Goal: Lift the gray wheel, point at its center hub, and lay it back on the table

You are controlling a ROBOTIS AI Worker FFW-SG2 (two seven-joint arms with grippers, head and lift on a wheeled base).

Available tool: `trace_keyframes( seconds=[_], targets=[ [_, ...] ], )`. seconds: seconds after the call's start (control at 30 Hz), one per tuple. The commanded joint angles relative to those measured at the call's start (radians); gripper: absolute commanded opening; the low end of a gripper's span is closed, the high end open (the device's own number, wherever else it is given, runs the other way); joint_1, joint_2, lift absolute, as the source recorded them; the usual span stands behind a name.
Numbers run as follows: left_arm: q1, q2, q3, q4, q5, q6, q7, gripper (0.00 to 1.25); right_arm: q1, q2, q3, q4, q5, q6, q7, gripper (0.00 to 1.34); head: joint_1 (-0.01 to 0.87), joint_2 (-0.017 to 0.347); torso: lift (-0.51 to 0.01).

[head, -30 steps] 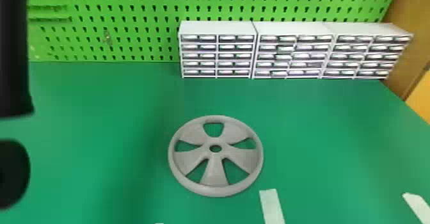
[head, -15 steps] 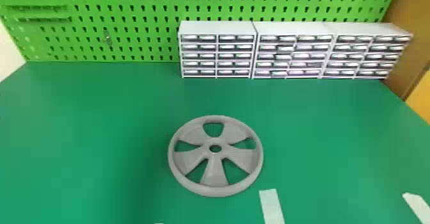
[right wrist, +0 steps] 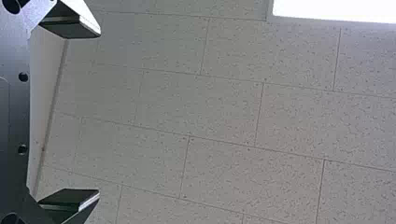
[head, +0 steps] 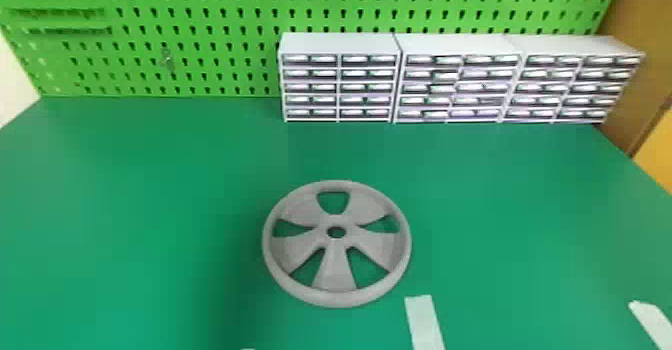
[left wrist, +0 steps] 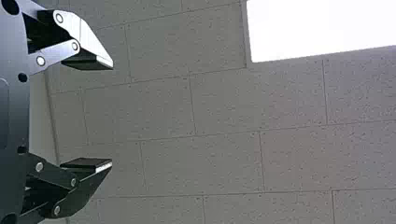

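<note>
The gray wheel [head: 336,273] lies flat on the green table [head: 150,199], a bit below the middle of the head view, its center hub hole facing up. In the left wrist view my left gripper [left wrist: 112,115] stands open, with ceiling panels behind it and nothing between its fingers. My right gripper [right wrist: 100,113] is likewise open and holds nothing in the right wrist view, also against the ceiling.
White drawer cabinets [head: 340,44] line the table's back, from the middle to the right, before a green pegboard [head: 200,39]. A strip of white tape [head: 424,324] is stuck down near the wheel's lower right, another [head: 652,321] farther right.
The black left arm, at the left edge of the head view a second ago, has moved out of that view. The wheel has kept its place.
</note>
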Motion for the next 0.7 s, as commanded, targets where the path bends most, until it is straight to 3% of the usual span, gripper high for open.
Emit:
trace_keyframes(
  seconds=[0.0, 0.67],
  targets=[
    [-0.024, -0.001, -0.014, 0.005, 0.007, 0.005, 0.005, 0.74, -0.017, -0.01, 0.007, -0.001, -0.002, 0.0, -0.001, 1.24, 0.692, 0.048, -0.096],
    [-0.02, -0.001, -0.028, -0.018, 0.045, 0.017, 0.023, 0.74, -0.021, -0.025, 0.013, -0.057, 0.016, 0.0, -0.008, 1.24, 0.692, 0.048, -0.096]
  ],
)
